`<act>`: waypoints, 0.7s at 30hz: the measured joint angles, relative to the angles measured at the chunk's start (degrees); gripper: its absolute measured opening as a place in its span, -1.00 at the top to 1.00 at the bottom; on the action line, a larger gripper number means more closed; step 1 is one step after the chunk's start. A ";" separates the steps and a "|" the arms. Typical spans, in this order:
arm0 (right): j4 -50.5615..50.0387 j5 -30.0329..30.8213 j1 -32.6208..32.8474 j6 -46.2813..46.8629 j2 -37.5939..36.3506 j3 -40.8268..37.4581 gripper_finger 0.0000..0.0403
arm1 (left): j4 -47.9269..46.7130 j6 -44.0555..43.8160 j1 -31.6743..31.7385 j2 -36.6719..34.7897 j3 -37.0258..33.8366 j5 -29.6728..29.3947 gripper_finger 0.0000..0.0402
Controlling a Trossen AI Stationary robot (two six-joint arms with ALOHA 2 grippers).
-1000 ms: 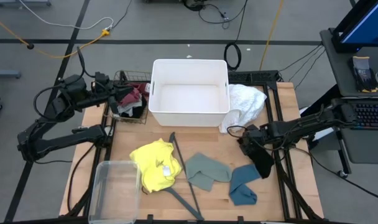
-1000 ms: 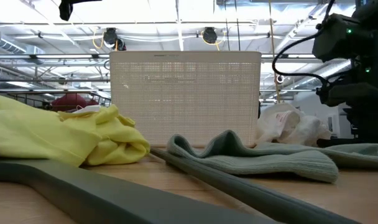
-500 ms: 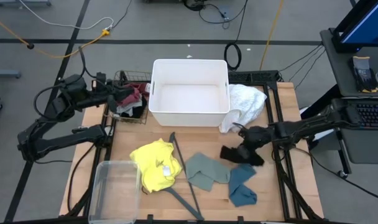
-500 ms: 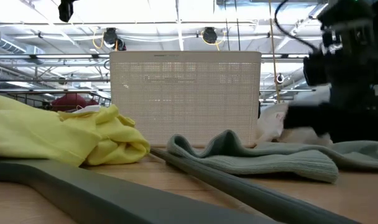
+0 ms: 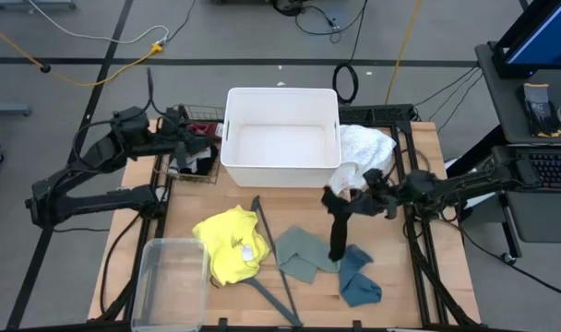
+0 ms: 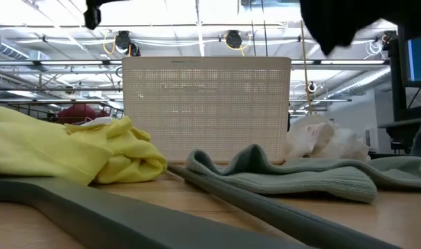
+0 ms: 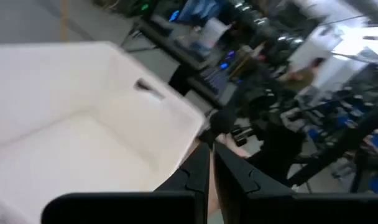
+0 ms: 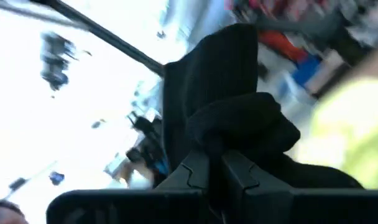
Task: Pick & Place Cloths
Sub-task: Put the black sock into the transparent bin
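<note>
Black cloth (image 5: pixel 337 231) hangs lengthwise straight down, pinched in the right hand (image 5: pixel 348 201).

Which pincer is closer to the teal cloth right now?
Right. The right pincer, shut on a black cloth, is high above the table on the teal cloth's side; the left pincer is across the table by the wire basket.

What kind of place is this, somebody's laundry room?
More likely a robotics lab or workshop. Two robot arms flank a wooden table, cables trail over a taped concrete floor, and a computer desk with keyboard sits alongside. High industrial ceiling lights hang overhead.
</note>
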 joint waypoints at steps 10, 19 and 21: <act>3.87 1.80 -0.17 -8.09 1.25 7.69 1.00 | 25.26 5.06 -8.26 7.33 0.00 0.00 0.60; 1.69 0.13 -0.17 -21.48 7.09 20.14 1.00 | 46.62 10.05 -17.82 16.05 0.00 0.00 0.04; 1.77 0.16 -0.17 -24.83 8.53 22.63 1.00 | 49.48 11.12 -19.84 17.93 0.00 0.00 -0.07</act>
